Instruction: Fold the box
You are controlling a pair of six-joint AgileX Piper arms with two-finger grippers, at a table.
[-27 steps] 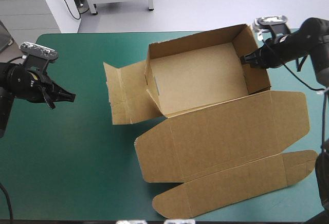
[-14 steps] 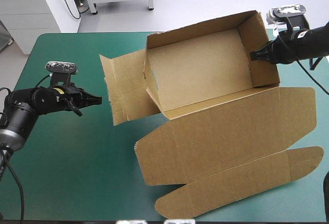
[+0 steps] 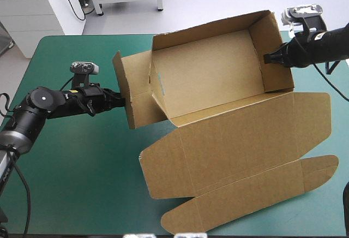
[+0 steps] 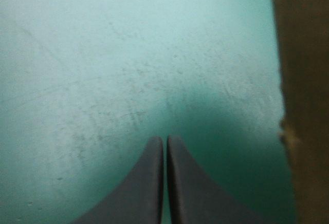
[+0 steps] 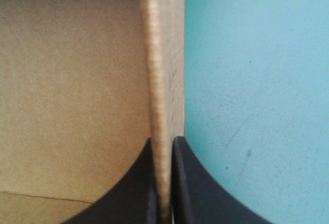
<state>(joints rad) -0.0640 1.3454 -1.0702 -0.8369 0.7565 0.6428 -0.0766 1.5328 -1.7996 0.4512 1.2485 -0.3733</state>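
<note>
High view: I see the box (image 3: 218, 96) as an open tray at upper centre-right, walls up, lid flat toward the lower right on the teal-green counter (image 3: 71, 183). Left hand (image 3: 121, 100) at centre-left, tip at the box's raised left flap. Right hand (image 3: 268, 59) upper right, on the right wall.

Left wrist view: left hand (image 4: 165, 139) clenched, empty, over the counter; brown board just beside it.

Right wrist view: right hand (image 5: 163, 141) pinching the wall's edge.
</note>
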